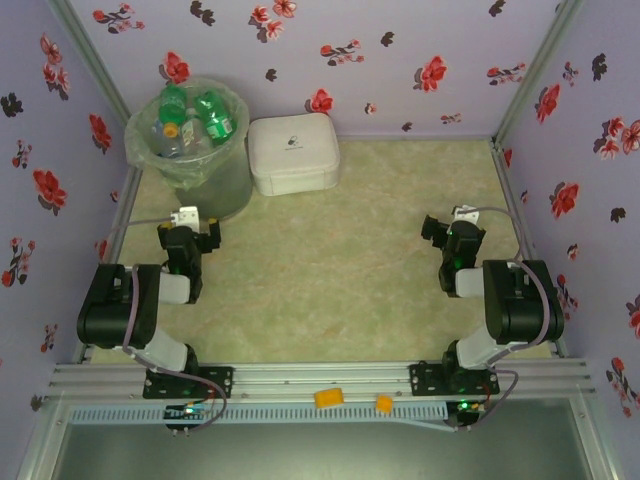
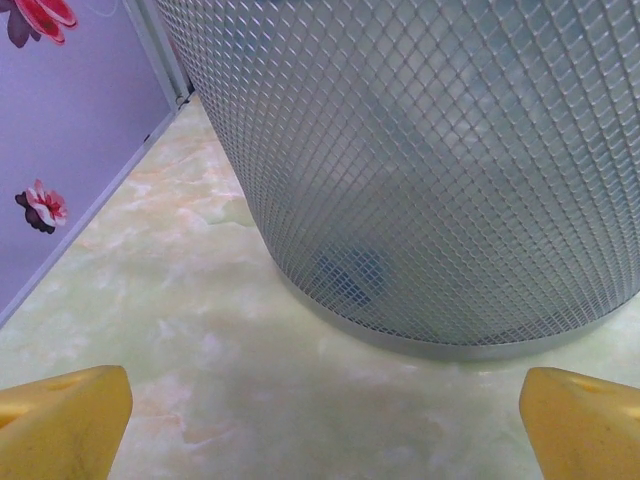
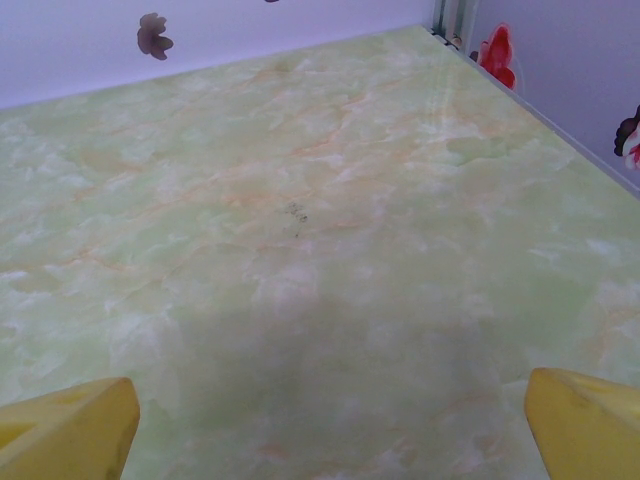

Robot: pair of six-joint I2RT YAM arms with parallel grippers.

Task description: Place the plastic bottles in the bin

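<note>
A white rounded-square plastic box sits at the far edge of the pale green marbled table, left of centre. Two small orange blocks lie on the metal rail along its near edge.

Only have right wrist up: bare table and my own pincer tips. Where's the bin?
Observer: The bin stands in the far left corner, right in front of the open left pincer.
Operator: Anything in it?
Observer: Yes, several plastic bottles lie inside, with green ones on top.
</note>
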